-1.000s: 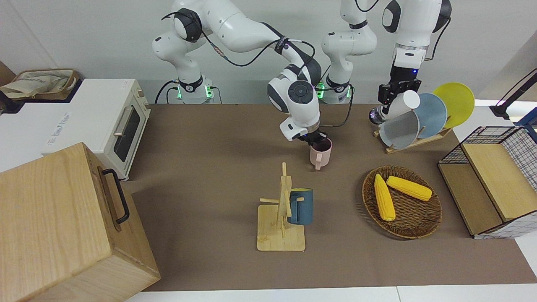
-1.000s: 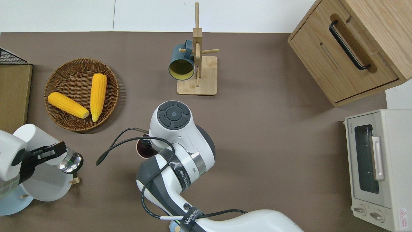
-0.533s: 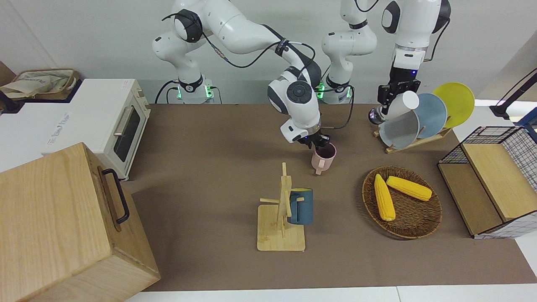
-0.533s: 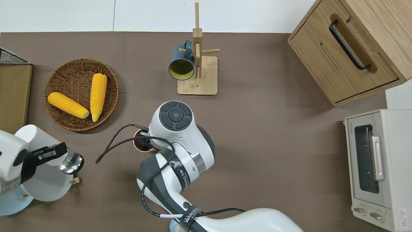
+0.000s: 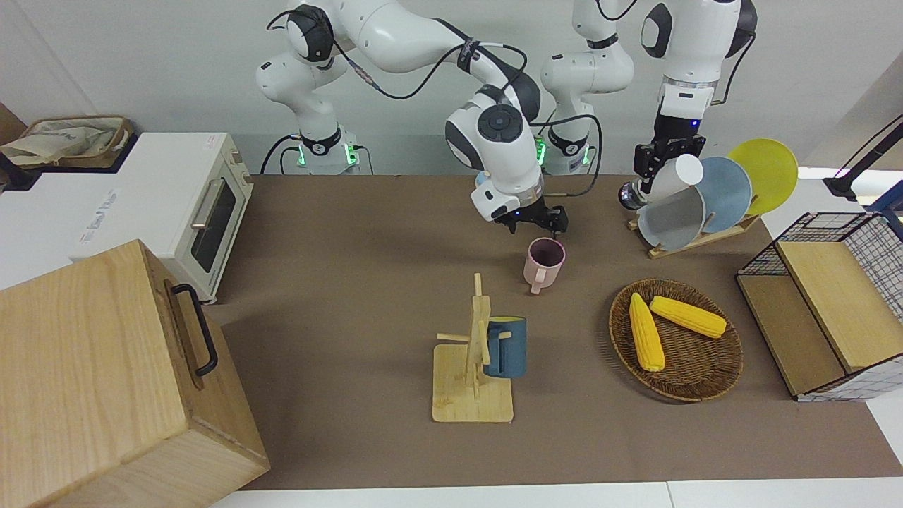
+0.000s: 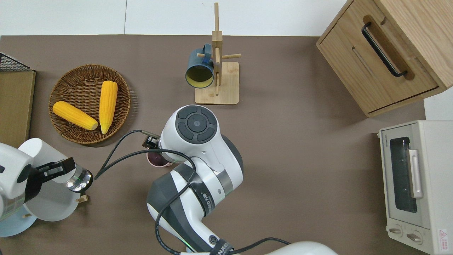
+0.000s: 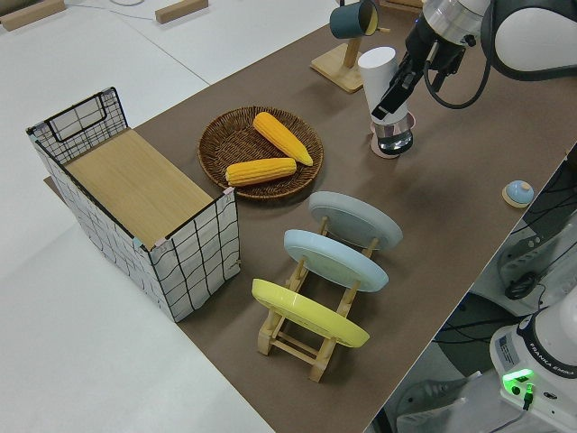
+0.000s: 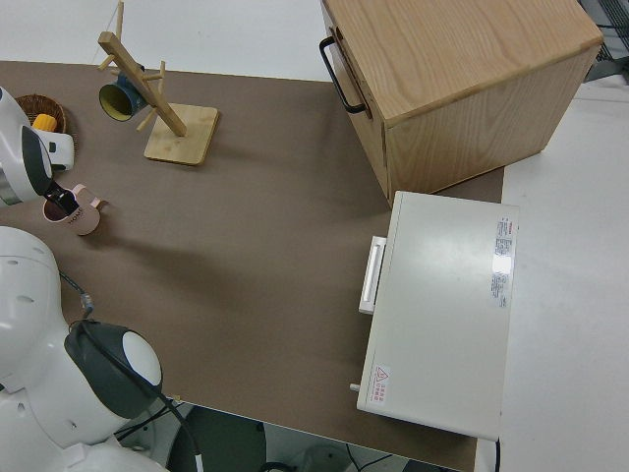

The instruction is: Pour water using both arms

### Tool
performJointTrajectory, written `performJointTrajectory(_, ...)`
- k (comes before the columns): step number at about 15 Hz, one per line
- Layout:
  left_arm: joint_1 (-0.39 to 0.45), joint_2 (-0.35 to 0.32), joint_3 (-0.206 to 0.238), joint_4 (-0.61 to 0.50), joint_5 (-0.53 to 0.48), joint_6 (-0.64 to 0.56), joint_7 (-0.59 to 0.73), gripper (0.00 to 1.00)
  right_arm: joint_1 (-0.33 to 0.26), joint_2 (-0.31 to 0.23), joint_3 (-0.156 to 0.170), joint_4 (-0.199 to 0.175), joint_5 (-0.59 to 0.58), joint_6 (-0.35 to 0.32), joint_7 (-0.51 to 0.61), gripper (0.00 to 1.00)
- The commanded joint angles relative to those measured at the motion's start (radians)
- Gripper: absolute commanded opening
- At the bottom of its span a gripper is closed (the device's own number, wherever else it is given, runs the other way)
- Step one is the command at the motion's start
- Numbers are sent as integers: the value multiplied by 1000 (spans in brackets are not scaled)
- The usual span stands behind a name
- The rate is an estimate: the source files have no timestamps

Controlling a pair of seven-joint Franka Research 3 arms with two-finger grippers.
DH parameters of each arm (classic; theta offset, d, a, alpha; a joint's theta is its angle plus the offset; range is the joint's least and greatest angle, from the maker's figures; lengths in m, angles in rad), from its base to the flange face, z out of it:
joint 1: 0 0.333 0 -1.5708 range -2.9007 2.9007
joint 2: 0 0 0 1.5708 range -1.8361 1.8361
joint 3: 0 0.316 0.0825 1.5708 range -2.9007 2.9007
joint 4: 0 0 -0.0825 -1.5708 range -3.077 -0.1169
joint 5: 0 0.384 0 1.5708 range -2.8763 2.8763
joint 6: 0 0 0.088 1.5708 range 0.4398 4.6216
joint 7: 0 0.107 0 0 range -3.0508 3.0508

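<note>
A pink mug (image 5: 544, 262) is seen standing upright on the brown counter (image 5: 353, 282), near the middle, with its handle turned away from the robots. The right claw (image 5: 547, 220) is seen just over the mug, on the side nearer the robots, and nothing is held in it; the mug is not touched by it. Whether its fingers are spread or closed cannot be told. A white cup (image 5: 677, 176) is gripped by the left claw (image 5: 652, 164), tipped on its side, up in the air over the grey plate (image 5: 674, 220) at the end of a wooden plate rack (image 5: 695, 240). A blue plate (image 5: 726, 194) and a yellow plate (image 5: 765, 173) are also held in that rack. A round basket (image 5: 695, 360) with two yellow corn cobs (image 5: 645, 331) is placed farther from the robots than the rack. A dark blue mug (image 5: 506, 347) is hung on a wooden mug tree (image 5: 471, 367), farther from the robots than the pink mug. A white toaster oven (image 5: 176, 204) and a wooden box (image 5: 106, 374) with a black handle are set at the right arm's end of the counter.
</note>
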Motion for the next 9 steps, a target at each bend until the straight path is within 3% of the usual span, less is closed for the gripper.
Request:
performJointTrajectory(1, -15, -45, -21, -33, 25, 12, -27, 0, -20, -116, -49, -23, -24, -131, -14, 990)
performJointTrajectory(6, -25, -57, -130, -93, -6, 7, -68, 0, -43, -247, -167, -23, -85, -362, -215, 990)
performJointTrajectory(9, -75, -55, -136, -115, -43, 1, -67, 0, -43, -290, -233, -29, -171, -457, -357, 990)
